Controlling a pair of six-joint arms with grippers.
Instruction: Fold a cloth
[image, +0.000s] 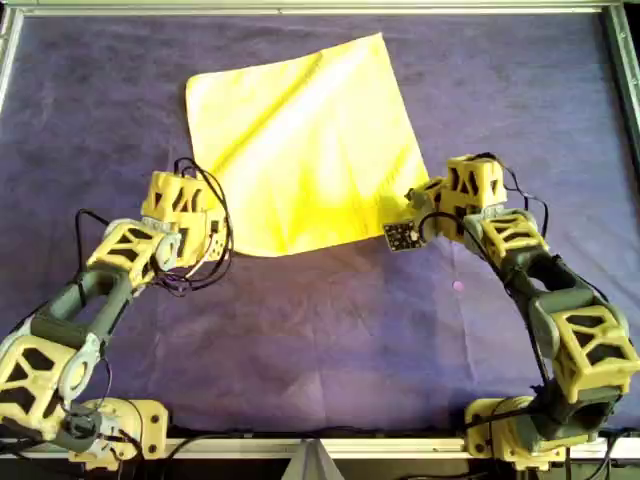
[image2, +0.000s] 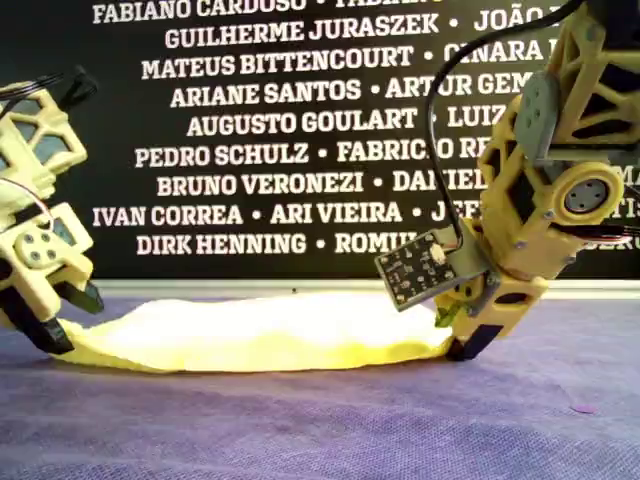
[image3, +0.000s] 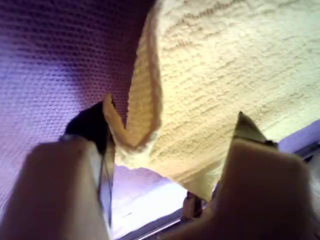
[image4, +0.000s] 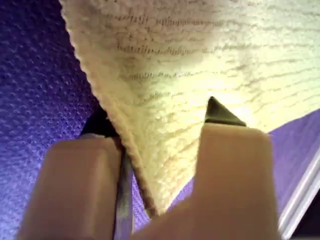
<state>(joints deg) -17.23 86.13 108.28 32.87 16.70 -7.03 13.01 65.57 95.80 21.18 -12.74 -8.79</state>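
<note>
2 yellow and grey six-joint arms are reaching onto the dark purple table sheet (image: 330, 330), one at each near corner of the thin bright yellow square cloth (image: 305, 140). The cloth is lying spread out, turned at an angle, in the far middle of the sheet in the overhead view, with a soft diagonal crease running across it. The left gripper (image3: 170, 150) is sitting at the corner toward the overhead view's left, its jaws apart with a folded-over cloth corner bunching between them; whether they are pinching it I cannot tell. The right gripper (image4: 160, 135) is sitting at the corner toward the overhead view's right, its jaws also apart and straddling the cloth's pointed edge. In the exterior view the cloth is lying low between both grippers, lifting slightly at each end. Behind the table, a black banner with white names (image2: 300, 130) is filling the background. 1 metal table rail (image: 300, 8) is framing the far edge.
</note>
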